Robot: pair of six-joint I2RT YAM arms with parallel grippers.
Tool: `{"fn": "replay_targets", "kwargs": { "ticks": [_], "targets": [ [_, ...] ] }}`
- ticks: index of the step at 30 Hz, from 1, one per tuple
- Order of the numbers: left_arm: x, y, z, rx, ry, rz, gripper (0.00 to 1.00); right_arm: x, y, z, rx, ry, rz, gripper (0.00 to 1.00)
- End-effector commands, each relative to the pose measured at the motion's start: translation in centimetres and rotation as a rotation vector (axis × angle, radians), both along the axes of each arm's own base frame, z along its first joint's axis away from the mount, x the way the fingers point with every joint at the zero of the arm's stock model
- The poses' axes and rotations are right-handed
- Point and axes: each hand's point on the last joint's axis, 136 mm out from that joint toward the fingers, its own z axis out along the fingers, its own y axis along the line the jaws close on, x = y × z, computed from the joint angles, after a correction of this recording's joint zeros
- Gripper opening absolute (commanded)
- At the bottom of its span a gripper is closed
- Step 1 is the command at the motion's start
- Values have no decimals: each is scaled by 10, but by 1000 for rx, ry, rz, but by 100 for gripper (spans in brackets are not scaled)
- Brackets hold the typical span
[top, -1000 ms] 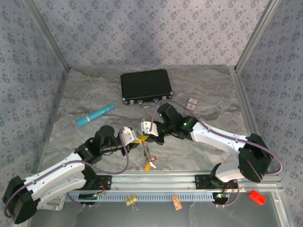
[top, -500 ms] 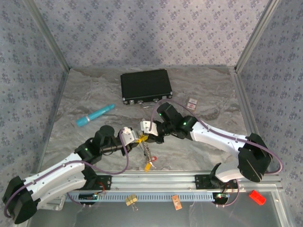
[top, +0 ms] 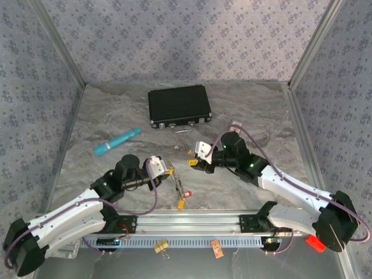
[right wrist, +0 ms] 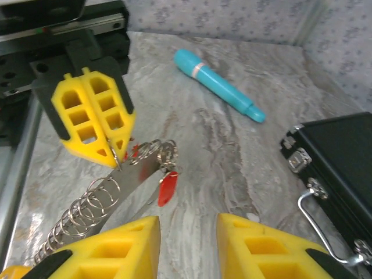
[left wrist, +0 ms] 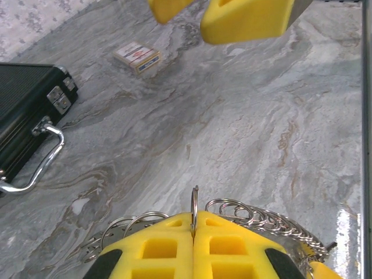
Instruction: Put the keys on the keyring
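Marbled grey table (top: 256, 110) sits inside patterned walls, with a metal rail (top: 192, 220) along the near edge. We find the left gripper (top: 167, 171) near the middle of the table. Its yellow fingers (left wrist: 157, 247) are pressed together on the keyring (left wrist: 195, 204), a thin metal ring that stands edge-on out of the seam between the pads. A chain (right wrist: 75, 218) of small wire loops runs from the ring toward the near side. The keys (top: 184, 197) hang along it: a red key (right wrist: 167, 189) beside the chain and a yellow key (top: 181, 203) at its near end. We cannot tell whether they touch the table.

The right gripper (top: 192, 163) stands just right of the left one and slightly farther away, apart from the ring. Its fingers (right wrist: 116, 256) are spread, with table showing in the gap and nothing held. Open table separates the two grippers.

A teal pen (top: 116, 141) lies to the far left of the left arm. A small card (left wrist: 137, 57) lies on the far right, beyond the right arm. A black case (top: 178, 106) sits at the far middle with its lid shut and its latches and wire handle (left wrist: 40, 165) facing the near side; we cannot see inside it. On the near side of the rail lie a binder clip (top: 161, 246), an orange tag (top: 217, 249) and a red block (top: 315, 242), all well apart from the grippers.
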Motion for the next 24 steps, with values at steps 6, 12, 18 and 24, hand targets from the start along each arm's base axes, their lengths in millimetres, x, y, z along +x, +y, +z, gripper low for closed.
{"fn": "replay_targets", "kwargs": {
  "ticks": [6,12,18,24],
  "targets": [
    [33,12,43,-44,-97,195,0,15,0,36,130,183,-222,29],
    [64,31,60,-99,-89,369,0,6,9,39,152,279,-198,29],
    [84,45,53,-123,-10,438,0,-25,32,15,50,122,-63,29],
    [101,60,39,-147,79,518,0,-59,72,-30,-52,29,91,30]
  ]
}}
